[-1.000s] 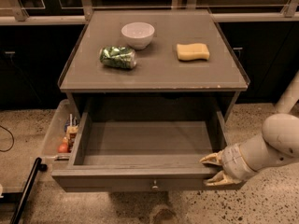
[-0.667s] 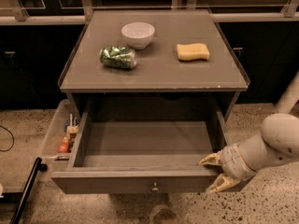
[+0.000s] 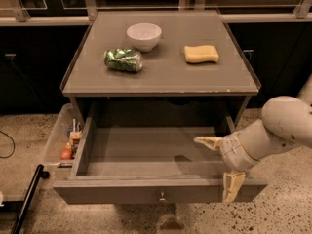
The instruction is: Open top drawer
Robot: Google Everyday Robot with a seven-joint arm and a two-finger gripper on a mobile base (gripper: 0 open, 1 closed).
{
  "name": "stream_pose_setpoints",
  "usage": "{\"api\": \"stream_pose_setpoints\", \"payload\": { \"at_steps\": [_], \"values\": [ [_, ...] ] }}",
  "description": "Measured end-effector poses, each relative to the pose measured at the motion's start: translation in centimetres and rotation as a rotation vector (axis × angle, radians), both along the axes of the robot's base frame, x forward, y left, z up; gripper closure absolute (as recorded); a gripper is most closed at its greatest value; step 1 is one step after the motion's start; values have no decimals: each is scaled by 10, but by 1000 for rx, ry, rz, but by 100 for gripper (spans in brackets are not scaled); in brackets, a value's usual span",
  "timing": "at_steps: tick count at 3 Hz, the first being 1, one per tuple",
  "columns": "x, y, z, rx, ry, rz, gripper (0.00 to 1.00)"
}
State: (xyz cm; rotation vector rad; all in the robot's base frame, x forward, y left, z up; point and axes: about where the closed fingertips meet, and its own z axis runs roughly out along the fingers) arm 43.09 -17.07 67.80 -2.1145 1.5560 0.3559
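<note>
standing wide open under a grey-brown table top (image 3: 161, 77), the wide grey-brown top drawer (image 3: 146, 150) has the robot's cream two-finger gripper (image 3: 222, 164) at its front right corner.

the gripper's fingers are spread apart and grip nothing. one finger (image 3: 208, 141) reaches over the drawer's bare grey interior, the other (image 3: 232, 186) hangs in front of the drawer face, with the front wall between them. the drawer's long axis runs side to side. most of it, and its small round metal knob (image 3: 161, 197), lies toward the view's left of the gripper. the drawer looks fully out, so the task seems nearly done. a white bowl (image 3: 144, 35), a crumpled green can (image 3: 123, 60) and a yellow sponge (image 3: 201, 53) sit on top.
</note>
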Motion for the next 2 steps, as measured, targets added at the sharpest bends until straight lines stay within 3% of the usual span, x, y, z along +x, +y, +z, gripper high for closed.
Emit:
{"api": "stream_pose_setpoints", "payload": {
  "at_steps": [1, 2],
  "values": [
    [19, 10, 61, -23, -85, 43, 0],
    [40, -4, 110, -39, -160, 17, 0]
  ]
}}
